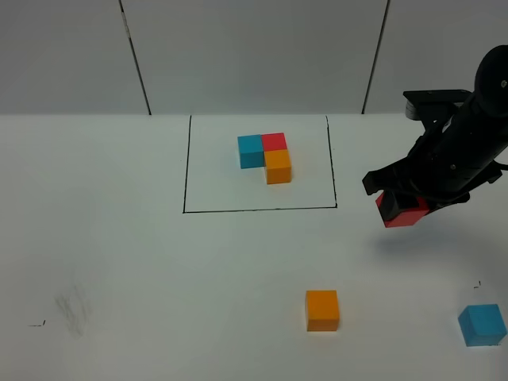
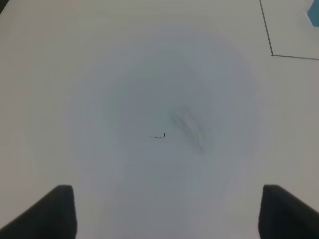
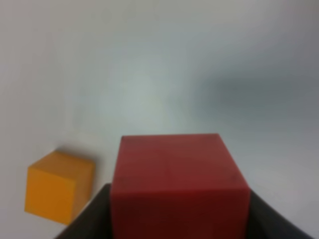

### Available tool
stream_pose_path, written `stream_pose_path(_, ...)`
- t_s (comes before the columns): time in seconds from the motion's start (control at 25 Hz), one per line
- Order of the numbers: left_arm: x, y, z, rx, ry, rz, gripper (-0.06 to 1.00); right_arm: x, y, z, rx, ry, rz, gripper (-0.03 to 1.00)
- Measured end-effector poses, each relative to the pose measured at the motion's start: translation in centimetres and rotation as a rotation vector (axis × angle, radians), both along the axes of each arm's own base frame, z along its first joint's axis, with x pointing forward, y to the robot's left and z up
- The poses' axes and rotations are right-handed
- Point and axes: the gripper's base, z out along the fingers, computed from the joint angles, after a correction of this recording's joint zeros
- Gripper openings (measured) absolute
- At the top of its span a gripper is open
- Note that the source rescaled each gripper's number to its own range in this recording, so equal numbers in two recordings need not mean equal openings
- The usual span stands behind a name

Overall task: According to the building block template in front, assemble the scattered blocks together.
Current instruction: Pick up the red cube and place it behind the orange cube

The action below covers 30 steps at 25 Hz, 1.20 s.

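Status: right gripper (image 1: 399,203) is clamped on the matte red cube (image 1: 406,214), held clear of the white table (image 1: 159,262), just right of the thin black drawn frame (image 1: 258,210) around the blue-red-orange L-shaped template (image 1: 266,157). Matte orange cube (image 1: 322,309) sits near the front, light blue cube (image 1: 482,325) at the front right, well apart. Left gripper (image 2: 164,214) is spread wide and empty over the table. Judgement: red belongs on the orange's far side, faces flush, edges square. Descend straight, release only once seated, don't nudge the orange.
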Motion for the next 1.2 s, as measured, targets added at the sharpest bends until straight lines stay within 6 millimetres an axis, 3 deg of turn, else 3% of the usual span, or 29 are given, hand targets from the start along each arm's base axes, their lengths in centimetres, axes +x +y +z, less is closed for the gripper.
stream_pose_path(0.76,0.0,0.0,0.0,0.000,0.000,0.000,0.65,0.6,0.3,0.2,0.040,-0.064,-0.027,0.01)
stream_pose_path(1.04,0.0,0.0,0.0,0.000,0.000,0.000,0.65,1.0,1.0,0.6,0.148,-0.092,-0.080,0.01)
stream_pose_path(1.2,0.0,0.0,0.0,0.000,0.000,0.000,0.65,0.9,1.3,0.7,0.160,-0.101,-0.026,0.01)
